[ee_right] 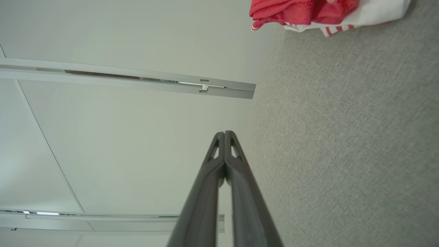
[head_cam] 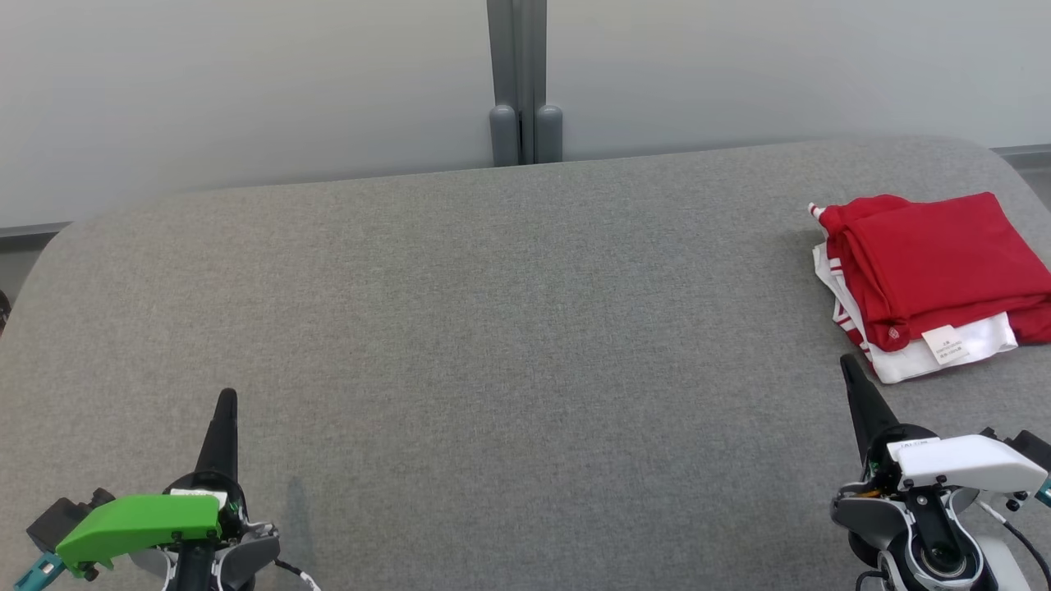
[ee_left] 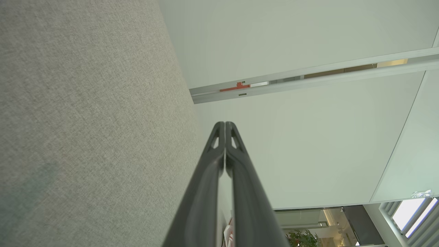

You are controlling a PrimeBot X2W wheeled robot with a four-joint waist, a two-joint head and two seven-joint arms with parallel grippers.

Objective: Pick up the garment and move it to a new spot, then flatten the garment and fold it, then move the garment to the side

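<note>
The folded red and white garment (head_cam: 936,271) lies at the right edge of the grey tabletop (head_cam: 509,328), with a small white label (head_cam: 944,345) on its near side. The left end effector (head_cam: 227,398), under a green cover, is at the lower left, fingers pressed together. The right end effector (head_cam: 846,363), under a white cover, is closed too, its tip just beside the garment. A grey post (head_cam: 517,74) stands behind.

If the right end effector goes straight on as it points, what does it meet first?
The right end effector points over the grey table, just beside the garment, so likely the pale wall first; depth is unclear.
</note>
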